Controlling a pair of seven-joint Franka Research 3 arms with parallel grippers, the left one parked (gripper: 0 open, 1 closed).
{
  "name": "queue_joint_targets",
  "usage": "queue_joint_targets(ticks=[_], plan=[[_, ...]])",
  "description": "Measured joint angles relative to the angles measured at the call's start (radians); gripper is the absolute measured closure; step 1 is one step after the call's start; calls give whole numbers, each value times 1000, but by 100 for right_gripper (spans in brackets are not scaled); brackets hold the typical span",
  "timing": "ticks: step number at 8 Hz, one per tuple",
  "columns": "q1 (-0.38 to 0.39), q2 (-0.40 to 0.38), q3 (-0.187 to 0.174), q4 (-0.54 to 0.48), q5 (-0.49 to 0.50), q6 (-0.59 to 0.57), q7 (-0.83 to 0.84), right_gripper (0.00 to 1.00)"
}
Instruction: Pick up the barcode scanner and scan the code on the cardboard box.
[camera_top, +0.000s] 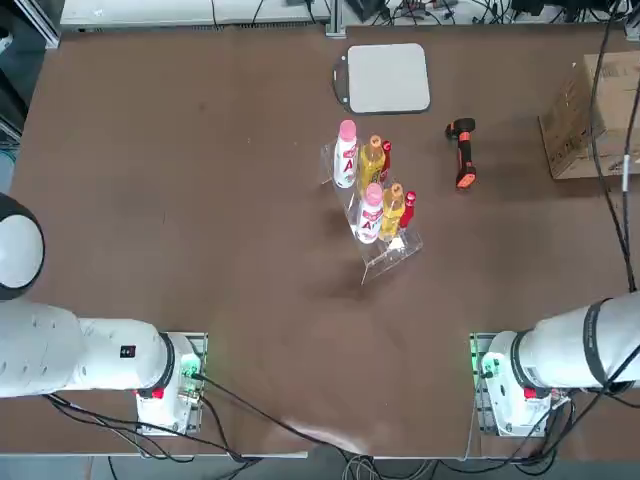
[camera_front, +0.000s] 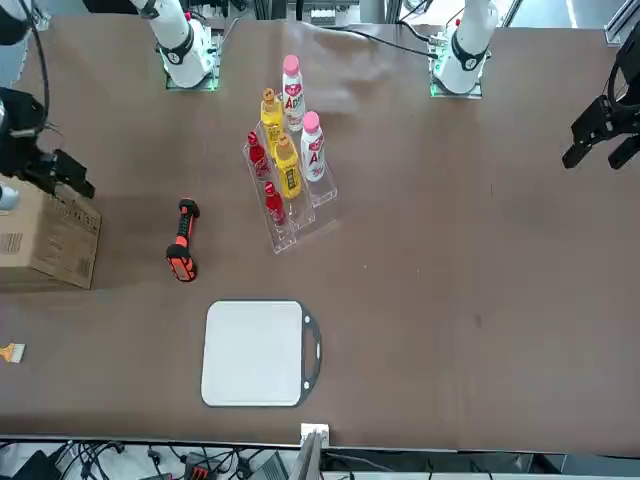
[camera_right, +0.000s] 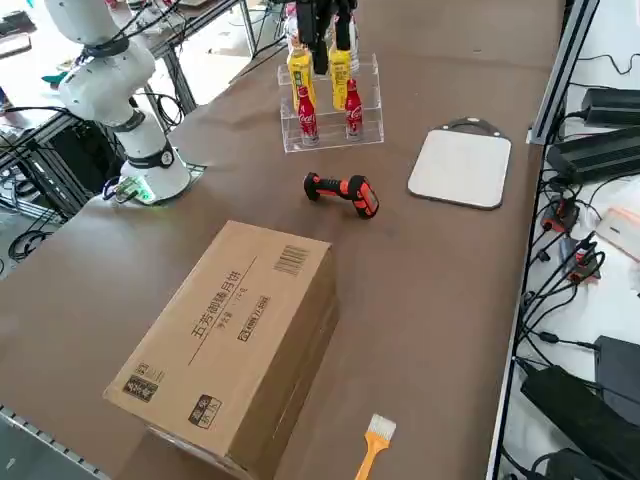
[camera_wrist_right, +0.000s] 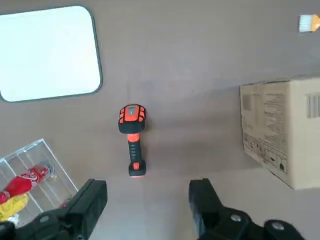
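Observation:
The barcode scanner (camera_top: 464, 155) lies flat on the brown table, black with orange trim, between the bottle rack and the cardboard box (camera_top: 590, 120). It also shows in the front view (camera_front: 183, 240) and the right side view (camera_right: 342, 190). The brown cardboard box (camera_right: 230, 340) lies on its side with a printed barcode on its top face. My right gripper (camera_wrist_right: 147, 200) hangs high over the table, open and holding nothing. The scanner (camera_wrist_right: 132, 135) is well below its fingers and the box (camera_wrist_right: 285, 135) is off to one side. In the front view the gripper (camera_front: 60, 172) shows above the box (camera_front: 45, 235).
A clear rack of bottles (camera_top: 372, 195) stands mid-table beside the scanner. A grey square pad (camera_top: 388, 78) lies on the far side from the robot. A small orange brush (camera_right: 375, 440) rests beyond the box near the table edge. Cables hang over the box (camera_top: 600, 90).

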Motion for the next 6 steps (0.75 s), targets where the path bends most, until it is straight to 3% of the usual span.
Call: queue_joint_targets(ticks=[6], plan=[[-35, 17, -1, -6, 0, -45, -73, 0]])
